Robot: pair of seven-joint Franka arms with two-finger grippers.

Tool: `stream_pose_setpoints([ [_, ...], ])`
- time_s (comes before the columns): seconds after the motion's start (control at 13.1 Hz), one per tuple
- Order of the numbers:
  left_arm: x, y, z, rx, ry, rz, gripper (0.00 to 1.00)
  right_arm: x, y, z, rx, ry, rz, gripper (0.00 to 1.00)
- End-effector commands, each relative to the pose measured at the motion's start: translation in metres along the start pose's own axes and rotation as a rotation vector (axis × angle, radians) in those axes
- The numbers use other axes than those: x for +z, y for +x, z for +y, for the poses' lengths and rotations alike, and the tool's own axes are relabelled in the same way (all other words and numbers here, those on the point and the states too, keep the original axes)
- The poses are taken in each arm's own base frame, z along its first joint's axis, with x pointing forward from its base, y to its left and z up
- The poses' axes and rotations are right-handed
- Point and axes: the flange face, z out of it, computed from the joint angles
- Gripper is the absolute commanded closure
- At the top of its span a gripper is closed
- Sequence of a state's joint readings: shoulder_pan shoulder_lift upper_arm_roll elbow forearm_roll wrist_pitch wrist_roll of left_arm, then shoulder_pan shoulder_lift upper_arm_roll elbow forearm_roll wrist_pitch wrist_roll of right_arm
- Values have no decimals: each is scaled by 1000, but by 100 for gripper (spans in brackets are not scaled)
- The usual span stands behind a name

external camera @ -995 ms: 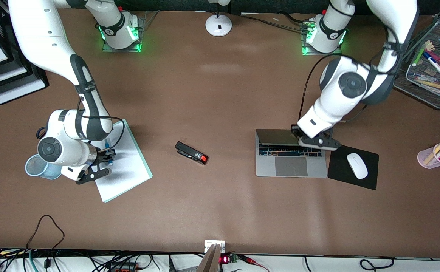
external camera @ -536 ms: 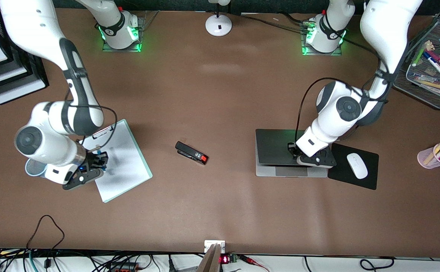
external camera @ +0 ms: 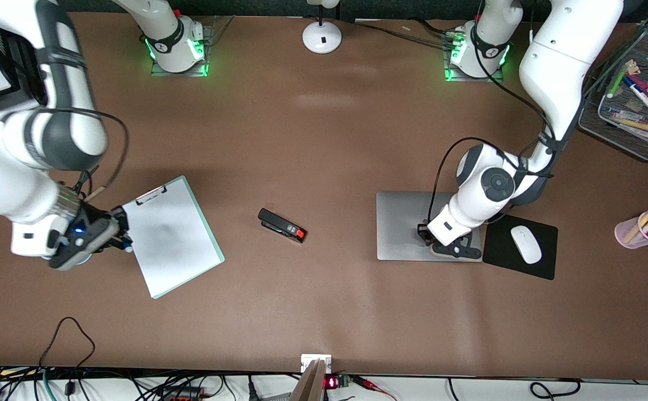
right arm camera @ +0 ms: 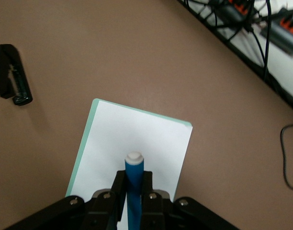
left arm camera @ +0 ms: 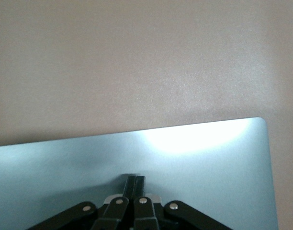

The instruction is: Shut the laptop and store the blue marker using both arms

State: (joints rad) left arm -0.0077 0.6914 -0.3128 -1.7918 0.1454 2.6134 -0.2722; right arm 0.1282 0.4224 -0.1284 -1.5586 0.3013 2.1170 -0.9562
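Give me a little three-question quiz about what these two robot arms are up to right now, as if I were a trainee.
1. True or false: the laptop lies with its lid down.
2. What does the right pincer hold?
A. the stapler
B. the blue marker
C. the white mouse
3. Fill the gap: the left pincer rests shut on the laptop's ____.

Key
1. True: only the flat silver lid shows, no keys.
2. B: the blue marker stands between the fingers, white tip out, over the clipboard. The stapler lies on the table, the mouse on its pad.
3. lid
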Motion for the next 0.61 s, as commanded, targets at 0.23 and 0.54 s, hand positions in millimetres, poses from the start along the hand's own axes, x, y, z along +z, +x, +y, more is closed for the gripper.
stream_pose_setpoints([
  [0.23, 8, 9, 1, 17, 5, 10, 99, -32, -84, 61, -280, 100, 252, 94],
  [0.54, -33, 16, 3, 15, 36, -11, 99, -56, -117, 91, -424, 91, 388, 95],
])
